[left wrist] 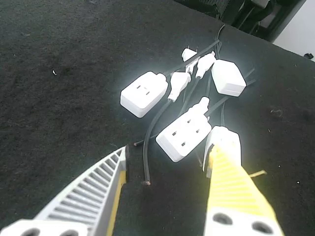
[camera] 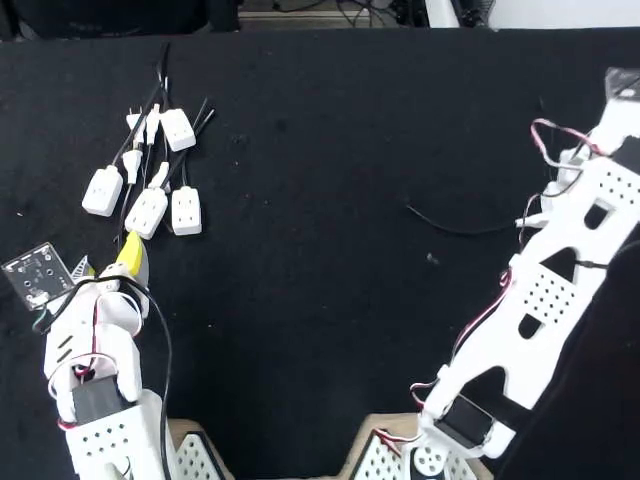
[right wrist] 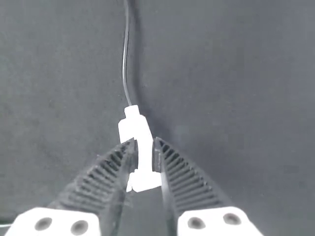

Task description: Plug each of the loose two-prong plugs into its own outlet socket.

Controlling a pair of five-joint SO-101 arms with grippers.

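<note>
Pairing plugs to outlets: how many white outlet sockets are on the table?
4 outlet sockets, clustered together: one farthest back, one leftmost, two side by side in front. None looks hidden.

Matt black cloth covering the bench. Smooth, glossy white plastic on outlet sockets and plug.

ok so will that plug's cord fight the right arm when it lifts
The plug looks like small hard plastic, so probably light and rigid in the right gripper. Its cord is thin and lies in a loose curve, so it should trail limply. Pinched on smooth sides, the plug might twist.
</note>
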